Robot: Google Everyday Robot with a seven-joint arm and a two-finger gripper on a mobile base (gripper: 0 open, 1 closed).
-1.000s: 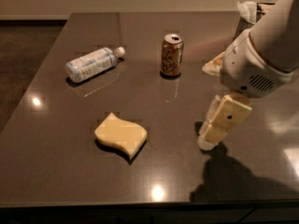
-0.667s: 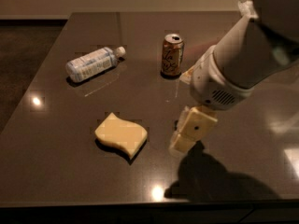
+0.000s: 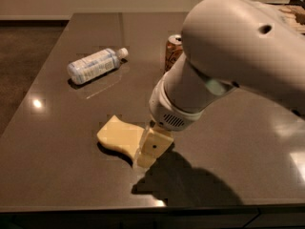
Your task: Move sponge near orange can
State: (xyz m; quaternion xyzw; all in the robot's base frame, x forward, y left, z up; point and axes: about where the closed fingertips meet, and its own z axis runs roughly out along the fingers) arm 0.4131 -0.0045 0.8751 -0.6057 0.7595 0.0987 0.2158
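The pale yellow sponge [image 3: 120, 136] lies flat on the dark table [image 3: 57, 175], near the front. My gripper [image 3: 151, 149] hangs from the big white arm and is right at the sponge's right end, covering part of it. The orange can [image 3: 172, 51] stands upright further back; the arm hides most of it, so only its left side and silver top show.
A clear plastic bottle [image 3: 94, 66] with a white cap lies on its side at the back left. The table's front edge runs well below the gripper in the view. The arm's white body [image 3: 238, 70] fills the upper right of the view.
My arm has swung left and forward across the table. The gripper went from well right of the sponge to its right end. The arm now hides most of the can.
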